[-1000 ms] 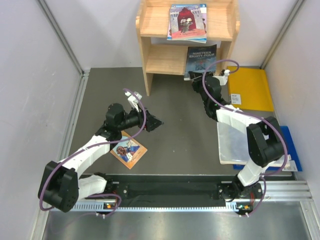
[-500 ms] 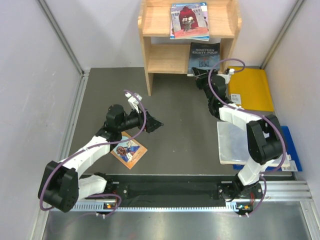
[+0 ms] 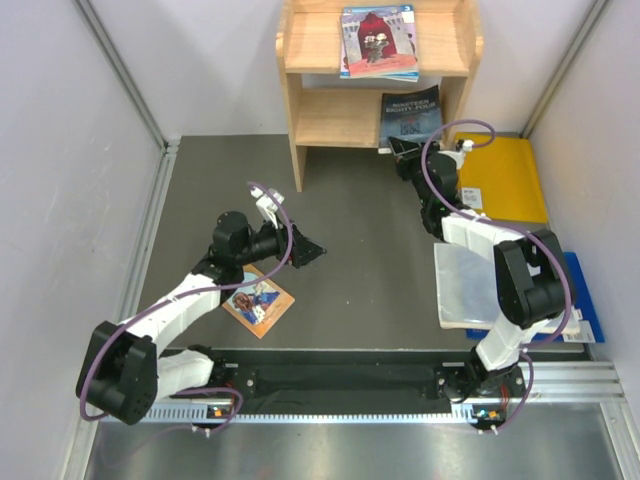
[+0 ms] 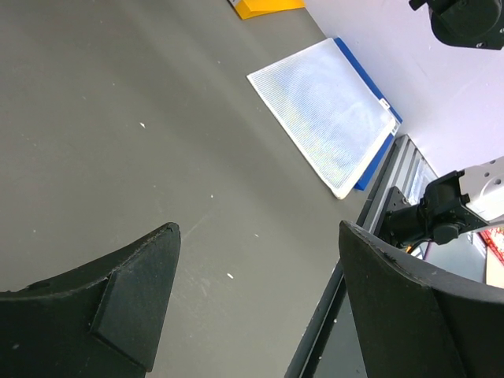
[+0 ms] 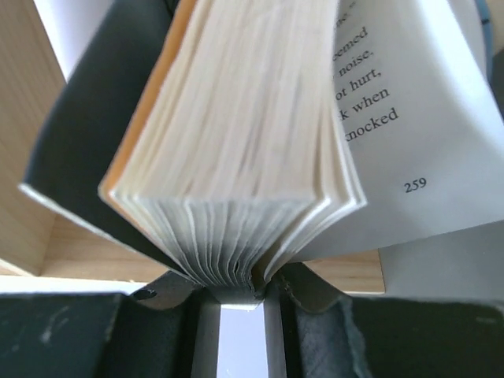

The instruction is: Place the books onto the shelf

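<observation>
While the dark blue book [image 3: 410, 116] stood at the right end of the lower tier of the shelf [image 3: 318, 112], its bottom edge was clamped between the right jaws, and its cover was turned toward the overhead camera. Seen from the right wrist, its pages [image 5: 236, 150] were fanned out above the dark fingers [image 5: 94, 335], one loose leaf was bent away to the right, and pale wood of the shelf was visible on both sides. Whether the book rested fully on the tier board could not be told.

On the top tier a stack of books [image 3: 377, 40] was laid flat, the uppermost bearing a red figure on its cover. An orange book [image 3: 257, 300] was left flat on the dark worktop [image 3: 370, 250], beside the left forearm and near the front edge.

Above bare worktop, well apart from the shelf, the left jaws were held wide apart with nothing between them.

Right of the shelf a yellow folder [image 3: 505, 178] was lain on the worktop, and nearer the arm bases a clear plastic sheet [image 3: 465, 290] was spread over a blue folder [image 3: 583, 290].
</observation>
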